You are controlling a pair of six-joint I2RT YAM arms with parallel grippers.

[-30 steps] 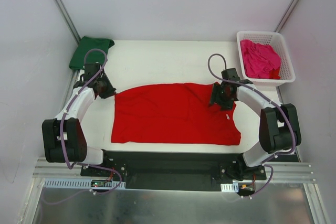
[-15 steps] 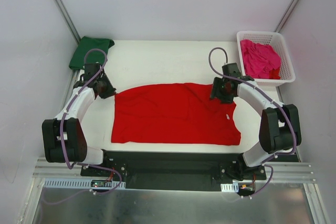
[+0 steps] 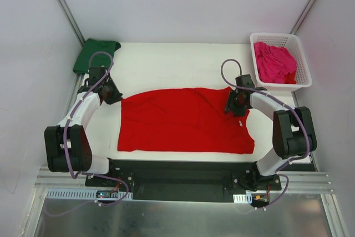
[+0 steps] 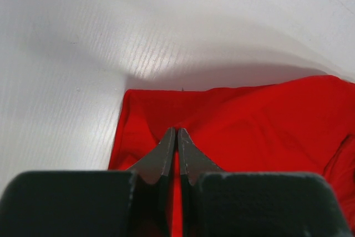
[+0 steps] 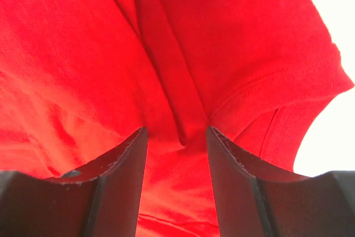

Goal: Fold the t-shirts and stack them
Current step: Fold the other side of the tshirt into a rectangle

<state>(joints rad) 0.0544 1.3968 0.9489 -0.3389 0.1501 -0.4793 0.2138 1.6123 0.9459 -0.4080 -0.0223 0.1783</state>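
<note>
Left fingers (image 4: pixel 177 137) clamping red t-shirt (image 4: pixel 249 115) | right fingers (image 5: pixel 176 129) parted astride fold (image 5: pixel 166 76), wrist-view only

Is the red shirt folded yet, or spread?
Spread: the red shirt lies wide and mostly flat on the table, a small ridge between the right gripper's parted jaws.

The left gripper (image 4: pixel 177 131) pinches the edge of the red t-shirt (image 4: pixel 249 120), jaws pressed together. The cloth spreads toward three o'clock, with bare counter (image 4: pixel 83 54) from nine to twelve.
</note>
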